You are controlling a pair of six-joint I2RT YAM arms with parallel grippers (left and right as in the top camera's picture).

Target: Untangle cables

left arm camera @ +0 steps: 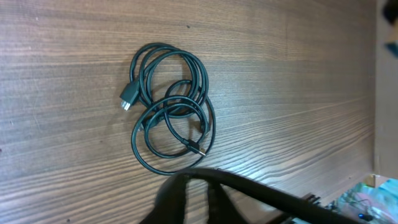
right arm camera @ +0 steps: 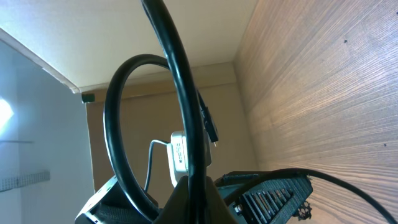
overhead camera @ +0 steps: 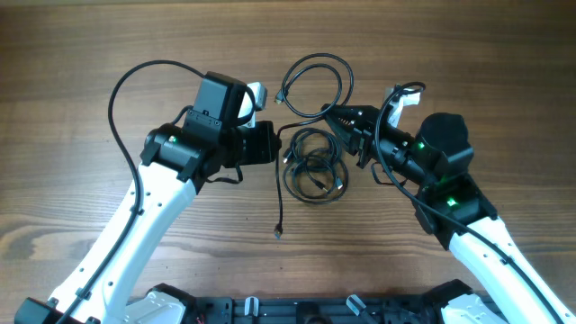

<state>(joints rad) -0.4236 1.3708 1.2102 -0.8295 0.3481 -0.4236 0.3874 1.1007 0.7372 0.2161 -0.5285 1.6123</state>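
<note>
On table [overhead camera: 90, 54]: cables [overhead camera: 311, 164] thin, black, coiled in overlapping loops.

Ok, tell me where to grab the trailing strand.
Grip the strand mid-length, short of its plug, with the jaws across it: it hangs from the left gripper, clear of the tangle.

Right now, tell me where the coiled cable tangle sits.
In the overhead view, the coiled cable tangle lies centre-frame, between the left gripper and the right gripper.
</note>
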